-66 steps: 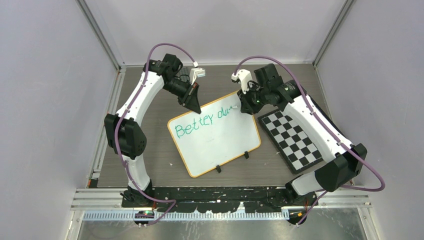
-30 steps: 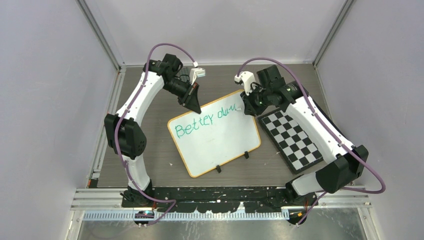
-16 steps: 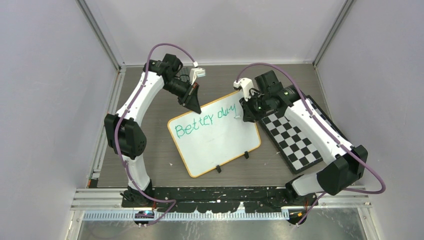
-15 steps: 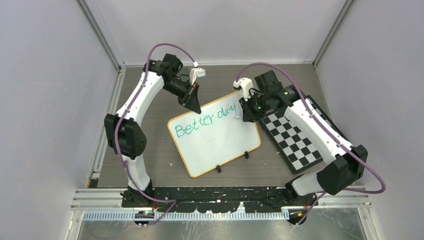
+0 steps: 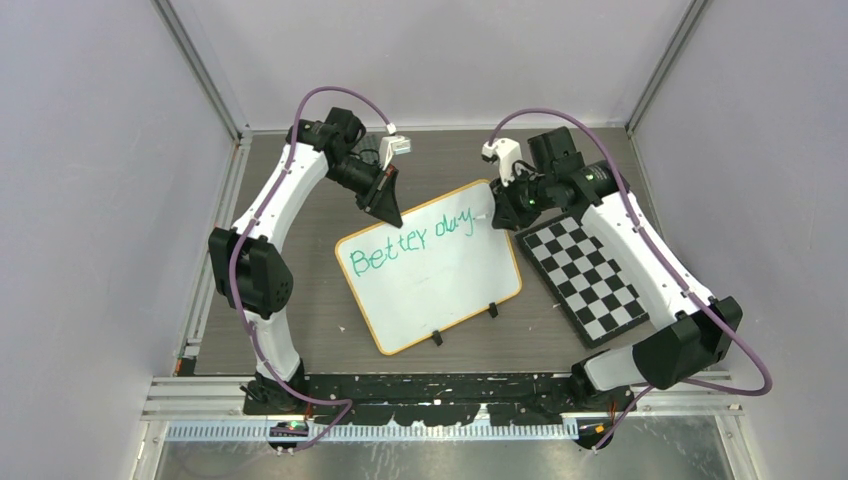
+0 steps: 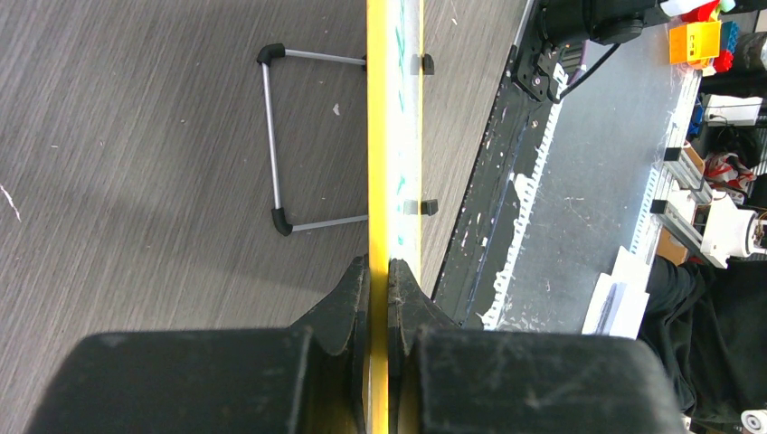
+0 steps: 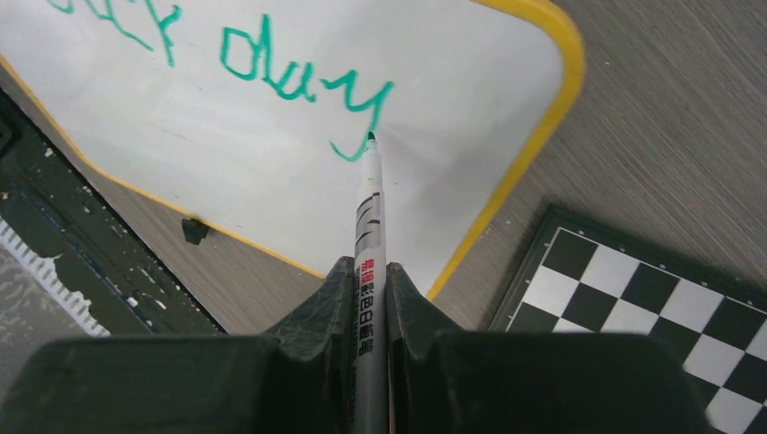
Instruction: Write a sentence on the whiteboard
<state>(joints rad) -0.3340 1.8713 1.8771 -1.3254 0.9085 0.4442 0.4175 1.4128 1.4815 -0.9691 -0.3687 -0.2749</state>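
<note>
The whiteboard [image 5: 440, 285] with an orange-tan rim lies tilted on the table and bears green writing [image 5: 410, 238] reading about "Better day" in one line. My left gripper [image 5: 385, 212] is shut on the board's far left rim, seen edge-on in the left wrist view [image 6: 378, 271]. My right gripper [image 5: 500, 215] is shut on a grey marker [image 7: 369, 235], whose tip sits beside the tail of the "y" [image 7: 357, 113] near the board's far right corner. The board's rim [image 7: 543, 127] curves round just right of the writing.
A black-and-white checkerboard [image 5: 585, 275] lies right of the whiteboard, under my right arm, and shows in the right wrist view [image 7: 669, 307]. A wire stand [image 6: 276, 136] props the board from behind. Black clip feet [image 5: 464, 322] sit on its near edge.
The writing grew from "Better du" to "Better day". My right gripper moved right along the line with the marker. My left gripper stayed on the rim.
</note>
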